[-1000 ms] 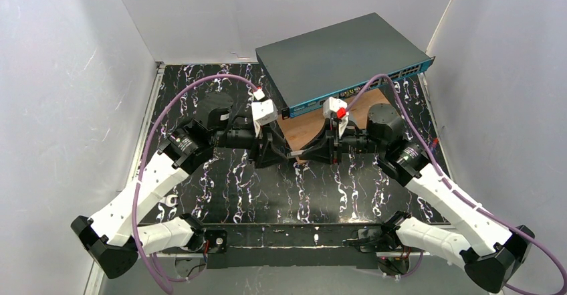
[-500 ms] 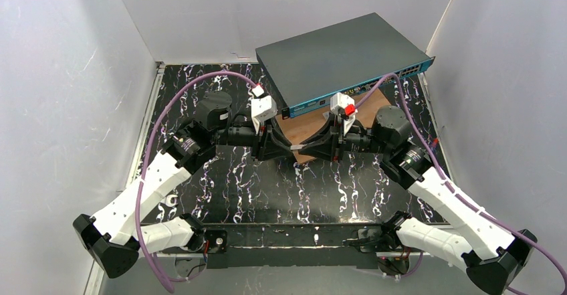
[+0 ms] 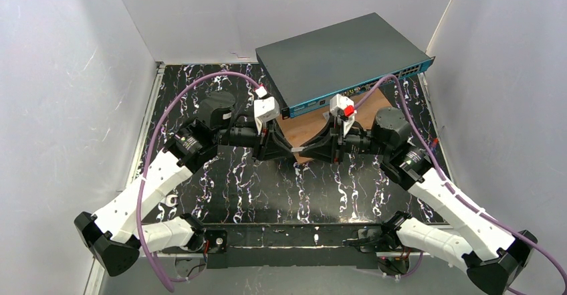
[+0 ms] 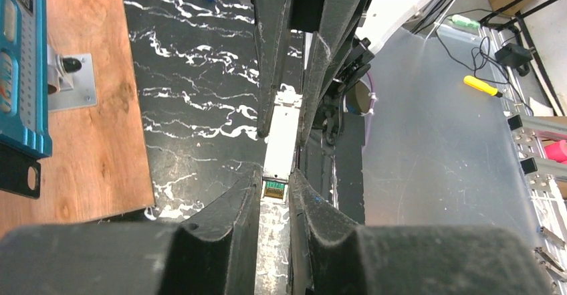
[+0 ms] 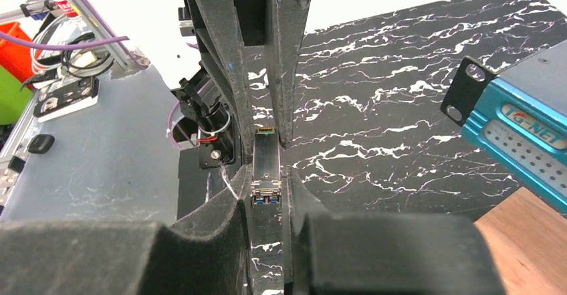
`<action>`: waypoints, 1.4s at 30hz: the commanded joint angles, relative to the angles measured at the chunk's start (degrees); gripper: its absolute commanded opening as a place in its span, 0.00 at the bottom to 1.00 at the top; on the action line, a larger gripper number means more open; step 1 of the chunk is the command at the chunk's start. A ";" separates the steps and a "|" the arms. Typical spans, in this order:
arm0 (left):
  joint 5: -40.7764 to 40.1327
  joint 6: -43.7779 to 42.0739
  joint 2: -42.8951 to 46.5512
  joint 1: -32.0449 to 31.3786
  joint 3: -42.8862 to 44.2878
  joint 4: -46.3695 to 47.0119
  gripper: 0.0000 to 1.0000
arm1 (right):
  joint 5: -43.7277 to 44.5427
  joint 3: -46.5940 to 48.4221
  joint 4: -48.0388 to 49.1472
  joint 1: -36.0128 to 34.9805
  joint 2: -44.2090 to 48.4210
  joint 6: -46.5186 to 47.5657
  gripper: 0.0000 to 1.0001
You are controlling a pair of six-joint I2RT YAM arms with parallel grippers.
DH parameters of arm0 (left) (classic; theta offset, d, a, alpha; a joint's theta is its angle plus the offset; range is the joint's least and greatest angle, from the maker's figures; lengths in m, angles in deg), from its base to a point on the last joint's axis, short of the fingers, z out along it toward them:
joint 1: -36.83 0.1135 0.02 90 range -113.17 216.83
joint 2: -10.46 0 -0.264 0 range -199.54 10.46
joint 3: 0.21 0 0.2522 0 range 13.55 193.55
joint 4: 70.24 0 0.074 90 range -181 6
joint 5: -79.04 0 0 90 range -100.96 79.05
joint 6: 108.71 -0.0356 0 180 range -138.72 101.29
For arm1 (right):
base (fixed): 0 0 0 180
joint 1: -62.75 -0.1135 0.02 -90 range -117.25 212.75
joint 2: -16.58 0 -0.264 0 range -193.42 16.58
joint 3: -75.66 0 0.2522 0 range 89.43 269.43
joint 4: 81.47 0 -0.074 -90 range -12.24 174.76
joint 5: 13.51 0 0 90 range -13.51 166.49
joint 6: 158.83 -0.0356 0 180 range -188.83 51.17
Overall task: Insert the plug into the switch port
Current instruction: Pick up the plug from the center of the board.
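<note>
The plug (image 4: 275,149) is being held in the air between the two grippers, which are being presented tip to tip above the black marbled table (image 3: 254,188), at the near edge of the wooden board (image 3: 302,126). It is a slim silver metal body, and it is being supported lengthwise along the line joining the two wrists.

The left gripper (image 4: 274,176) is being pressed onto the end of the plug that carries the gold contacts. Both of its fingers (image 4: 227,208) are lying against the plug's sides in the left wrist view, so this end is being grasped.

The right gripper (image 5: 266,176) is being clenched on the opposite end (the end with the small latch). Its fingers (image 5: 220,205) are flanking the plug closely, with no gap showing in the right wrist view.

The switch (image 3: 341,47) is being carried on the wooden board, at the far right of the table, with its teal front strip turned toward the arms and angled to the right. The plug is being kept near this strip but apart from it, outside every socket. A black mounting ear (image 5: 465,91) is showing at the left end of the strip.

A purple cable (image 3: 194,84) is being looped over the left arm.
</note>
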 commanded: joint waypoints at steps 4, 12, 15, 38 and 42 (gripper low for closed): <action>-4.30 -7.38 -1.19 -0.03 6.09 -12.30 0.00 | 0.51 5.71 -9.14 0.04 -1.64 6.69 0.34; -4.10 -9.53 -2.25 -0.01 7.98 -15.83 0.00 | 0.68 6.70 -10.41 0.05 -2.64 7.18 0.54; -3.81 -9.73 -2.48 -0.03 8.25 -16.34 0.00 | 0.03 6.85 -9.50 0.04 -3.06 6.80 0.57; -1.25 -10.19 -5.31 -0.68 10.20 -17.70 0.00 | -3.99 8.33 -6.46 0.04 -6.86 6.06 0.46; -1.26 -10.39 -5.23 -0.71 10.38 -17.70 0.00 | -4.42 8.38 -6.45 0.01 -7.18 6.05 0.41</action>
